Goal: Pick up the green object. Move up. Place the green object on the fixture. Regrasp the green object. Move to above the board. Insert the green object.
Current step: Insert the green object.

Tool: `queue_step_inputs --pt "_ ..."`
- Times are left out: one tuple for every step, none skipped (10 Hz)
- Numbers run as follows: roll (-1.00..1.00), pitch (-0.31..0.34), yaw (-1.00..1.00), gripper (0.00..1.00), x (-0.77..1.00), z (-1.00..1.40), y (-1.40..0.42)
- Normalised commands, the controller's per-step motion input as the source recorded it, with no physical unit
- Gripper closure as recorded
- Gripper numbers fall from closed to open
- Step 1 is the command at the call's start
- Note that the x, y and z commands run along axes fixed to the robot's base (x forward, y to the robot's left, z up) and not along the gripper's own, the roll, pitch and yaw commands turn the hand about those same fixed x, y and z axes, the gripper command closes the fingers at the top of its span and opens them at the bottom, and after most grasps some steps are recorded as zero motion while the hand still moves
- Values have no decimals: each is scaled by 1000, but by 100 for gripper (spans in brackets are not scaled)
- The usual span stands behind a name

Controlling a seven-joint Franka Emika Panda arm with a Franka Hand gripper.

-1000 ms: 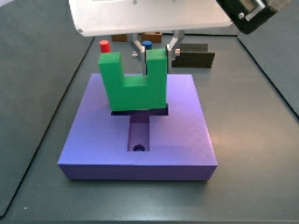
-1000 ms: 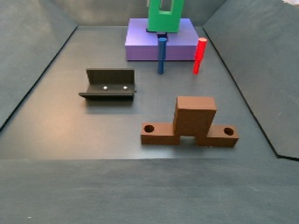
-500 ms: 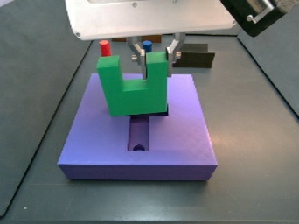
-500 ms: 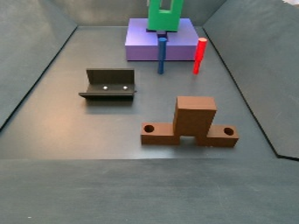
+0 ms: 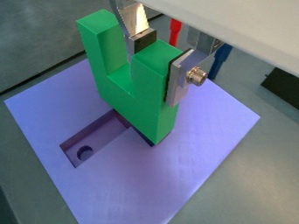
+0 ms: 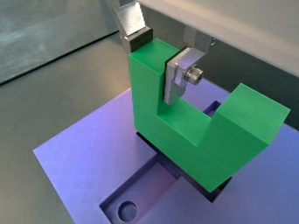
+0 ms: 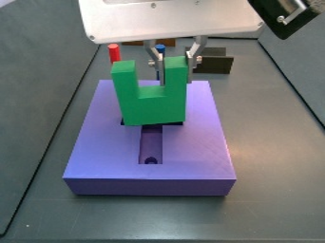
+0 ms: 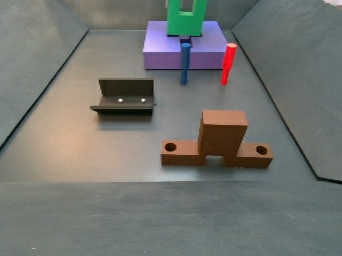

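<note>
The green object [image 7: 146,95] stands upright, prongs up, over the cross recess of the lavender board [image 7: 152,152]. My gripper [image 7: 174,59] is shut on one prong. Both wrist views show the silver fingers [image 5: 180,80] [image 6: 180,75] pressed flat on that prong of the green object [image 5: 126,83] [image 6: 193,127]. Its base sits at the mouth of the recess [image 5: 96,140]; how deep it sits is hidden. In a side view the green object [image 8: 187,18] rises from the board [image 8: 163,48] at the far end. The dark fixture [image 8: 124,97] stands apart on the floor.
A red peg [image 8: 229,62] and a blue peg [image 8: 185,60] stand upright by the board's edge. The brown wooden cross-shaped stand [image 8: 221,140] sits on the floor nearer the camera. The fixture [image 7: 214,63] lies just behind the board. Grey walls enclose the floor.
My gripper and the green object have shifted slightly sideways over the board. Nothing else has moved.
</note>
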Motion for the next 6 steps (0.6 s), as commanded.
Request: queue_step_inputs --pt "134 94 -120 100 217 -14 0" --pt "146 120 -131 100 211 0 0" --pt "117 31 -20 100 0 -86 0" --pt "71 0 -14 100 0 -166 0" --pt "0 -50 0 100 -174 -274 0" --pt "0 -54 0 100 -246 -240 0"
